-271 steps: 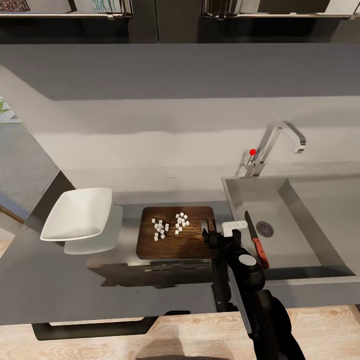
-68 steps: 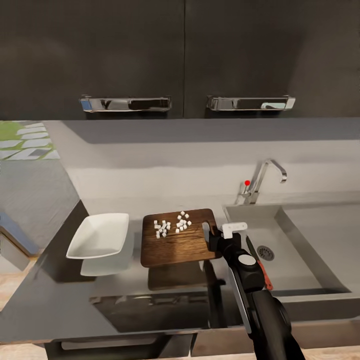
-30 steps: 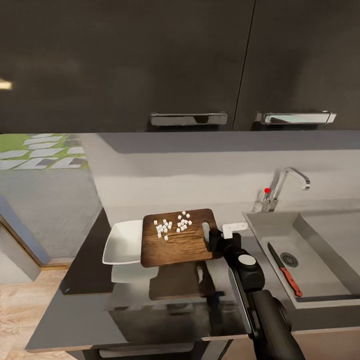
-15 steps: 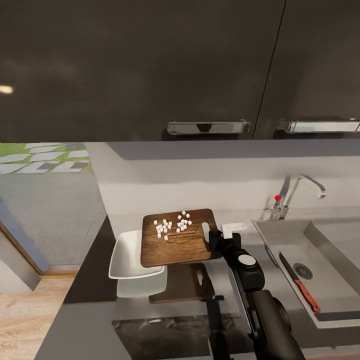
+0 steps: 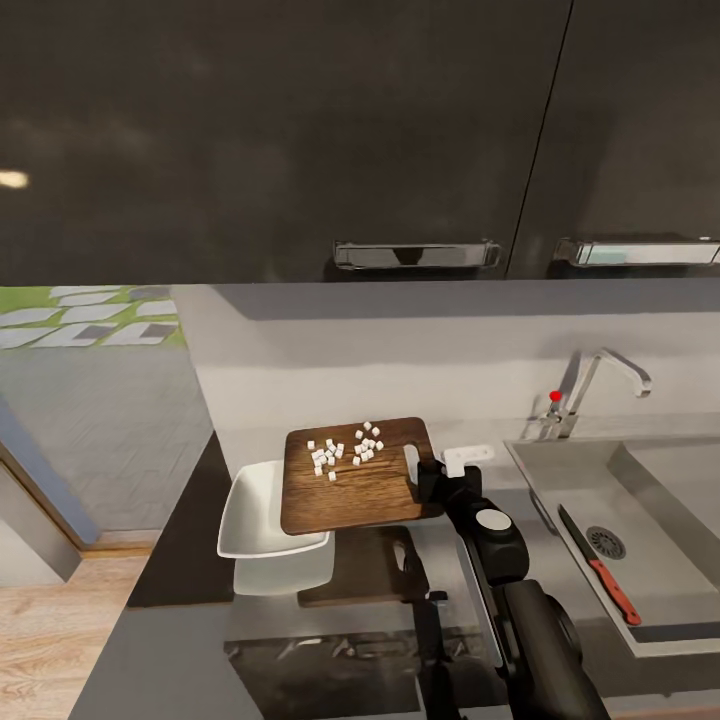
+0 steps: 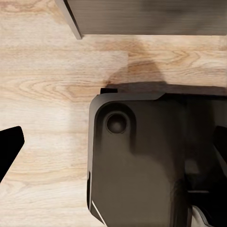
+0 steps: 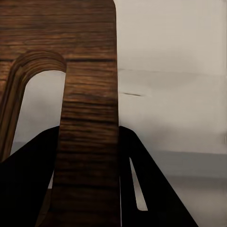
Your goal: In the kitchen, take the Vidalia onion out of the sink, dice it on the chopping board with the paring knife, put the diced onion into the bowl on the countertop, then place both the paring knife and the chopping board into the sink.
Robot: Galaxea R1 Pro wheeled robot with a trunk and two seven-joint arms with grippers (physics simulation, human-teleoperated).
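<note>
Right gripper (image 5: 428, 472): clamped on the slotted end of the chopping board (image 5: 355, 476), holding it level in the air above the countertop (image 5: 180, 640); in the right wrist view the dark fingers (image 7: 146, 189) sit either side of the wooden strip beside the slot.
Chopping board: brown wood, its left edge overhanging the bowl (image 5: 262, 512); its shadow lies on the worktop below.
Diced onion (image 5: 345, 450): small white cubes in two loose clusters on the far half of the board, none in the bowl.
Bowl: white, squarish, on the countertop near its left end, partly hidden under the board.
Paring knife (image 5: 598, 563): lying in the sink (image 5: 560, 480) with its red handle towards the front, dark blade pointing back, just beside the round drain (image 5: 605, 542).
Tap (image 5: 592, 390): chrome, behind the sink, with a small red knob (image 5: 555, 396).
Upper cabinets (image 5: 300, 130): dark doors with chrome bar handles (image 5: 415, 254).
Left gripper: jaws cannot be told; the left wrist view looks down on wooden floor (image 6: 47, 94) and the robot's dark base (image 6: 151, 161).
Writing: no label or brand is readable.
</note>
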